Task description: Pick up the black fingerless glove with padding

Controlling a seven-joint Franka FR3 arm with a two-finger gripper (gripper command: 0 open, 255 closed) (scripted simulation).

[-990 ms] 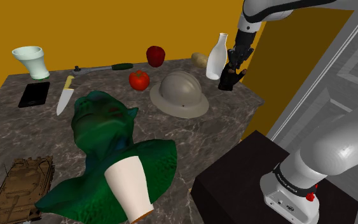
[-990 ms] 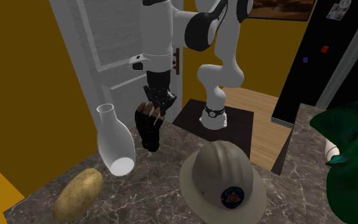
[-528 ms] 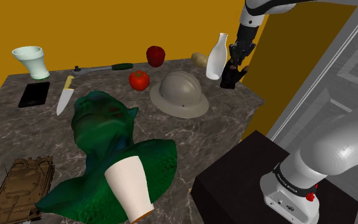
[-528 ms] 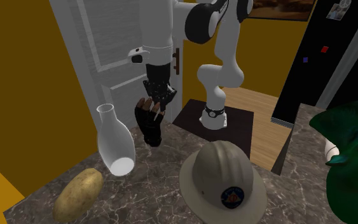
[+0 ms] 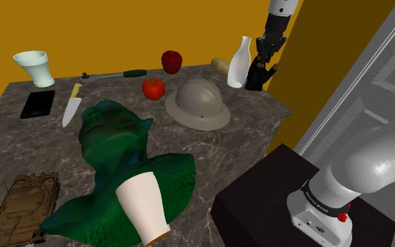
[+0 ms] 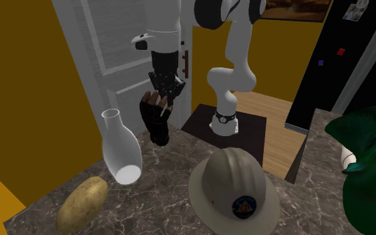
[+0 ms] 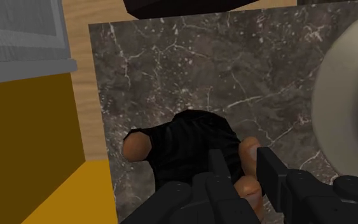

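Note:
The black fingerless glove (image 6: 156,119), drawn on a hand with tan fingertips, hangs in the air above the marble table's far corner. My gripper (image 6: 164,91) is shut on its finger end, so the cuff dangles downward. In the shoulder view the glove (image 5: 257,74) hangs just right of the white bottle (image 5: 239,62), below my gripper (image 5: 265,57). Seen from the wrist, my gripper (image 7: 242,170) clasps the glove (image 7: 190,145) with the dark marble table (image 7: 190,70) well below it.
A grey brimmed helmet (image 5: 198,102), a tomato (image 5: 153,88), a red apple (image 5: 172,61) and a potato (image 6: 83,203) lie near the glove's corner. The large green bust (image 5: 115,158), a knife (image 5: 71,105), a phone (image 5: 37,104) and a pale cup (image 5: 34,68) lie further off. A white door (image 6: 106,60) stands behind the arm.
My gripper has risen with the glove, lifting it clear of the table and higher beside the bottle.

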